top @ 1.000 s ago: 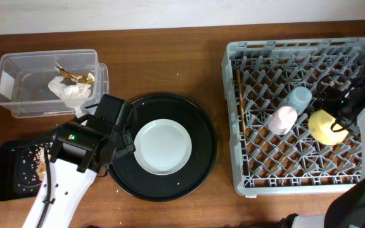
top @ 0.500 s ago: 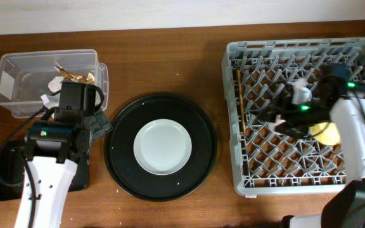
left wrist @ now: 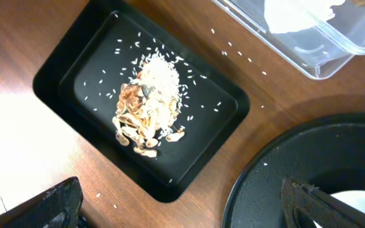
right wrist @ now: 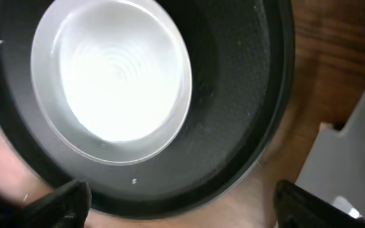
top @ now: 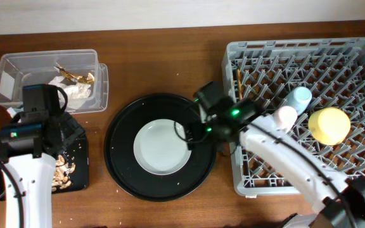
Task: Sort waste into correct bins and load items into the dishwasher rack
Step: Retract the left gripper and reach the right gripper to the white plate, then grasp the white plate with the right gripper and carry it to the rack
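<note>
The grey plate lies on the large round black tray; the right wrist view shows the plate too. My right gripper is open and empty at the plate's right rim. The dishwasher rack holds the blue cup, pink cup, yellow bowl and chopsticks. The clear box holds the wrapper. The shallow black tray holds rice and food scraps. My left gripper is open and empty over that tray.
Loose rice grains lie on the wood between the shallow tray and the clear box. The round tray's rim sits close to the shallow tray's right corner. The rack's left wall stands just right of the round tray.
My right arm swung left out of the rack to the plate's right rim, leaving the cups and bowl there. My left arm drew back left, off the round tray, over the shallow black tray.
</note>
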{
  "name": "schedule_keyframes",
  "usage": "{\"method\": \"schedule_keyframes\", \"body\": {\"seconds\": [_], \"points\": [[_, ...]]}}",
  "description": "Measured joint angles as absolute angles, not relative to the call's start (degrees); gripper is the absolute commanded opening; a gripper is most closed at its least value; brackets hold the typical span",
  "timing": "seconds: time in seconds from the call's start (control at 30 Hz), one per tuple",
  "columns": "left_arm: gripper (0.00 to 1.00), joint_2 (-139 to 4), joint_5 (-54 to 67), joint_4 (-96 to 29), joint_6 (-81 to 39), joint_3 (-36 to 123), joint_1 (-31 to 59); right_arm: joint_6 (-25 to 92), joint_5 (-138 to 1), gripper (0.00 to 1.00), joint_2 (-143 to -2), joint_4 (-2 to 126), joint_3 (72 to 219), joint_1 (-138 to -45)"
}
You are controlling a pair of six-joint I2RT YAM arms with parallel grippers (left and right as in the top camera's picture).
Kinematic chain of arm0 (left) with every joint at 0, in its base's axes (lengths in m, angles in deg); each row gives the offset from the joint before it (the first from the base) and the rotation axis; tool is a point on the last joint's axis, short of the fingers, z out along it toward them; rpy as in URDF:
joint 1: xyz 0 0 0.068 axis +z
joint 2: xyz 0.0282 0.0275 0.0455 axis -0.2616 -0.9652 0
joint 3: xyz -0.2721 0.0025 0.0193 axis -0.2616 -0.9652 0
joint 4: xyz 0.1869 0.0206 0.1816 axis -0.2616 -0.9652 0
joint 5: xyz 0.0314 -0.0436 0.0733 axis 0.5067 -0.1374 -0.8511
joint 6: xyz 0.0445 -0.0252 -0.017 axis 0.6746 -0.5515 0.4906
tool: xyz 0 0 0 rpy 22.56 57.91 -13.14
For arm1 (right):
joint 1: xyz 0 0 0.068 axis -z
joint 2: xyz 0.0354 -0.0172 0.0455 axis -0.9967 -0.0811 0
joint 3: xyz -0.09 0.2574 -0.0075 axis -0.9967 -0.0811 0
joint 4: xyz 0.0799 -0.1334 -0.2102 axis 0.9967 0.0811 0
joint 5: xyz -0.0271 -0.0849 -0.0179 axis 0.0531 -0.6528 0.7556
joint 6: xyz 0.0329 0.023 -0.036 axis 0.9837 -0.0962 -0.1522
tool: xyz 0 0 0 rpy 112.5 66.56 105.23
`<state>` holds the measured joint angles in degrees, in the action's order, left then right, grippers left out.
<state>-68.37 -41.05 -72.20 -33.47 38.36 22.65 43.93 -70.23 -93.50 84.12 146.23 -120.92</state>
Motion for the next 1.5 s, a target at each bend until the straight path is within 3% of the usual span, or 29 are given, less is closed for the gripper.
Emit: {"method": "schedule_keyframes", "body": {"seconds": [0.2, 0.23, 0.37, 0.43, 0.57, 0.6, 0.63, 0.83, 0.97, 1.07, 1.23, 1.33, 1.5], "points": [[0.99, -68.5, -40.1, -72.3, -33.5, 38.4, 22.7, 48.1, -77.9, 0.94, -105.6, 73.2, 146.0, -125.1], [0.99, -68.5, -40.1, -72.2, -33.5, 38.4, 22.7, 48.4, -78.2, 0.9, -108.0, 72.1, 145.8, -125.1], [0.99, -68.5, -39.9, -72.3, -33.5, 38.4, 22.7, 48.8, -78.2, 0.67, -113.5, 70.2, 145.6, -125.1], [0.99, -68.5, -39.9, -72.2, -33.5, 38.4, 22.7, 49.2, -78.2, 0.47, -114.2, 69.9, 145.6, -125.1], [0.99, -68.5, -39.8, -72.2, -33.5, 38.4, 22.7, 49.6, -77.5, 0.22, -114.4, 69.7, 145.5, -125.1], [0.99, -68.5, -39.8, -72.2, -33.5, 38.4, 22.7, 49.3, -77.2, 0.09, -114.4, 69.7, 145.5, -125.1], [0.99, -68.5, -39.8, -72.2, -33.5, 38.4, 22.7, 49.8, -77.1, 0.04, -114.4, 69.7, 145.4, -125.1], [0.99, -68.5, -39.7, -72.2, -33.5, 38.4, 22.7, 50.1, -75.1, 0.04, -114.2, 71.1, 146.1, -124.5], [0.99, -68.5, -39.7, -72.2, -33.5, 38.4, 22.7, 49.8, -76.1, 0.04, -113.1, 82.5, 153.5, -122.3], [0.99, -68.5, -39.7, -72.3, -33.5, 38.4, 22.7, 49.0, -81.8, 0.04, -110.0, 93.6, 164.1, -117.0], [0.99, -68.5, -39.7, -72.3, -33.5, 38.4, 22.7, 45.2, -91.6, 0.04, -105.1, 101.6, 177.4, -108.2], [0.99, -68.5, -39.7, -72.3, -33.5, 38.4, 22.7, 44.2, -102.4, 0.04, -103.4, 102.6, 179.4, -102.3], [0.99, -68.5, -39.7, -72.3, -33.5, 38.4, 22.7, 43.8, -108.9, 0.04, -103.9, 101.3, 179.4, -96.3]]}}
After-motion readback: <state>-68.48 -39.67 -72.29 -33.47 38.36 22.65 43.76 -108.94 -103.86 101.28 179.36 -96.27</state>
